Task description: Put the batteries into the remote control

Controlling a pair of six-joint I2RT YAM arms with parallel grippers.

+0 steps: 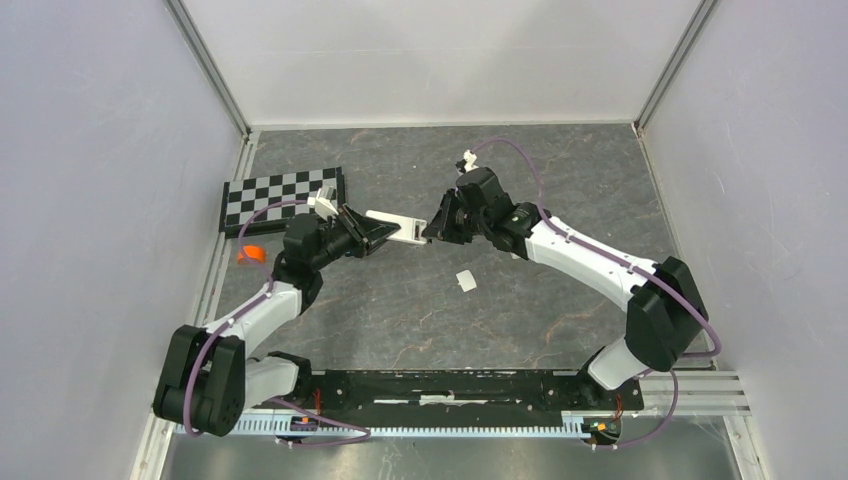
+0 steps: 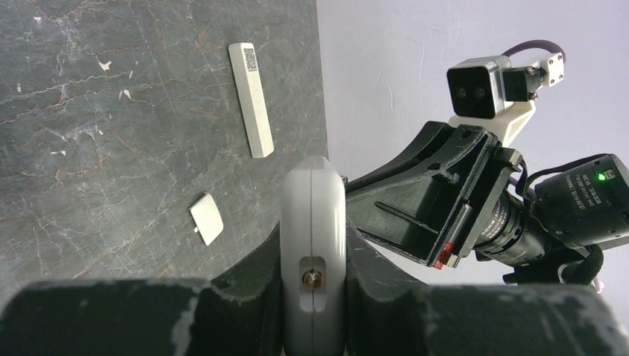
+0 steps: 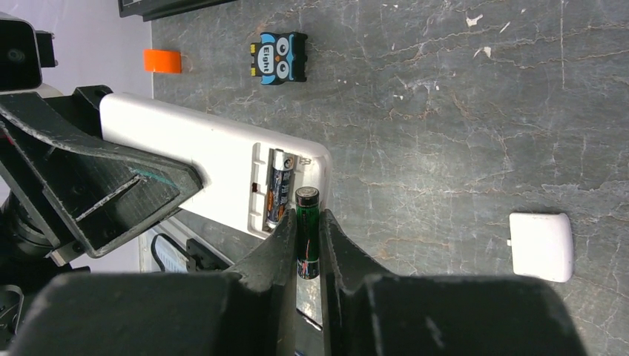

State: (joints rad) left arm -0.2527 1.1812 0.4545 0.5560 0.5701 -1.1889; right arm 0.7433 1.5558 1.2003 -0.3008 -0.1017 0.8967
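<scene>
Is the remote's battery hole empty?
No, one battery already sits inside the open compartment of the remote.

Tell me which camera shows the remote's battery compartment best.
Right wrist: the open compartment faces it, one battery seated inside. Top external shows the remote only as a small white bar; left wrist sees just its narrow edge.

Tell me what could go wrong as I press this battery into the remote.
1. The left gripper holds the remote in the air by one end; pressing at the open far end may tilt it in the grip.
2. The right gripper pinches the battery along its thin sides, so it may twist or slip.
3. Its fingers may knock the seated battery loose.
</scene>
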